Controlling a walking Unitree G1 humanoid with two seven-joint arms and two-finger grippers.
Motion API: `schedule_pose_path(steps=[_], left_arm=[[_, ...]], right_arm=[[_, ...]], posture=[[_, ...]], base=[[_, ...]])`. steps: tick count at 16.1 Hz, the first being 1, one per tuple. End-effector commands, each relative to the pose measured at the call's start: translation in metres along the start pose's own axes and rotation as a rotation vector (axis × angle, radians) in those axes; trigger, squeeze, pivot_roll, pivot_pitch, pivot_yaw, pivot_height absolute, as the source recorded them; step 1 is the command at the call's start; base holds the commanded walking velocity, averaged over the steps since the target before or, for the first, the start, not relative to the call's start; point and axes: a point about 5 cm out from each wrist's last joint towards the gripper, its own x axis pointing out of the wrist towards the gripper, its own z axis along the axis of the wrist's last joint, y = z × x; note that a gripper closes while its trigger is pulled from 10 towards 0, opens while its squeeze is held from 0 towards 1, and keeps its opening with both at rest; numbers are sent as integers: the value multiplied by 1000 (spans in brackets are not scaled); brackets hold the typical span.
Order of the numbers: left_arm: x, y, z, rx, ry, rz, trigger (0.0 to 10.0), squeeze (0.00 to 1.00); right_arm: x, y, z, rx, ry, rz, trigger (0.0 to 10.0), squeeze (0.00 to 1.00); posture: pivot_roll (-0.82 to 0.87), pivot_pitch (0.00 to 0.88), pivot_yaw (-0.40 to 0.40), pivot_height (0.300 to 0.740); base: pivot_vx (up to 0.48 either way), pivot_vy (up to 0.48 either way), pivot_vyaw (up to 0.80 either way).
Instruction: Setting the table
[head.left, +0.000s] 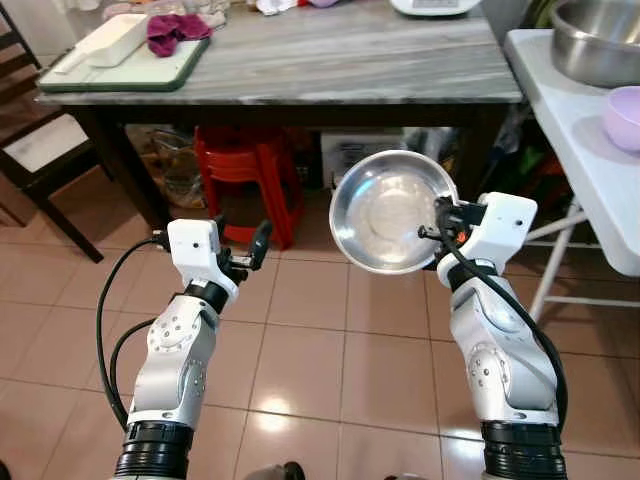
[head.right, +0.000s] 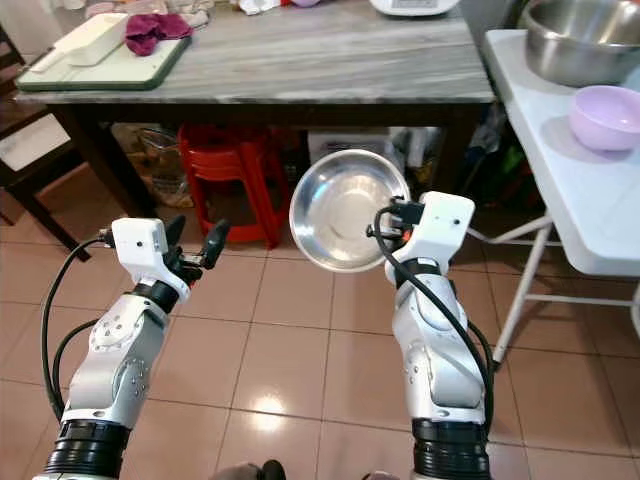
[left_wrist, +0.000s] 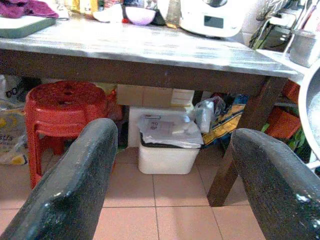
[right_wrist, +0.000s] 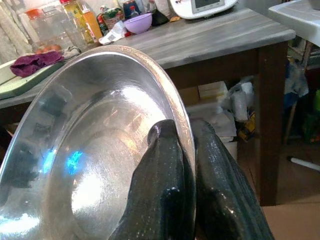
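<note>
Steel, round and shallow, the shiny metal bowl (head.left: 385, 211) was held on edge by the right gripper (head.left: 441, 222), whose two black fingers (right_wrist: 162, 185) were pinched together on its rim, one inside and one outside; the bowl stood tilted with its hollow turned toward the camera, up in the air ahead of and inward from that claw. The left gripper (head.left: 245, 247) was carried at about the same height, well apart from the bowl on the far side of it, its fingers spread and nothing between them. Beyond both claws, and a little lower, the grey marble-topped table with dark wooden legs (head.left: 330, 62) was seen, with a bare stretch of top directly ahead of the bowl. By that showing, the bowl was judged to be picked up but not yet set down, so the carrying across the tiled floor (head.left: 320, 350) and the placing were judged to be left.
</note>
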Motion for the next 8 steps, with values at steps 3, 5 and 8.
schedule_pose_path(steps=[3, 5, 8], left_arm=[[0, -4, 2, -6, -8, -28, 10000, 0], [0, -5, 2, -11, -7, -31, 10000, 0], [2, -7, 1, -15, -8, -39, 10000, 0]], right_arm=[[0, -4, 2, 12, -18, -20, 10000, 0], [-1, -4, 1, 15, -15, -21, 10000, 0], [0, -3, 3, 8, -23, -15, 10000, 0]], posture=[[-122, 148, 82, 740], [-124, 145, 84, 740], [-129, 141, 82, 740]], base=[[337, 0, 0], [347, 0, 0], [351, 0, 0]])
